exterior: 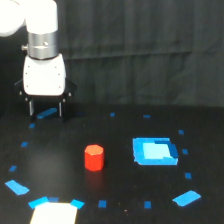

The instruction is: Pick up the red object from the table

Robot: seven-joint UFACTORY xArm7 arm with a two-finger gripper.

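Pincer (pixel 45 108): two thin dark fingers hang straight down from a white, rounded body beneath a silver wrist collar, at the upper part of the exterior view's left. The fingers stand apart with a clear gap between them and nothing held; the pincer is open and empty. Whether the fingertips touch the worktop (pixel 120 200) cannot be told.

Red object (pixel 93 157): a stubby red-orange block with faceted sides and a flat top, matte finish, standing upright on the worktop. It sits below the pincer in the view and toward the exterior view's right of it, well apart from the fingers. Bare black surface surrounds it on all sides.

Containers: none identified. The blue square patch (pixel 154 151), on the exterior view's right of the red object, appears flat or shallow, with a lighter inner area; whether it has raised walls cannot be told. It is near the red object but not touching.

Edges and room: a white rectangular piece (pixel 54 213) with blue corners lies at the bottom edge of the view, below the red object. Small blue tape marks (pixel 19 187) dot the surface, several slanted. Open worktop separates the pincer from the red object.

Materials: worktop black and matte; backdrop a dark pleated curtain (pixel 150 50).
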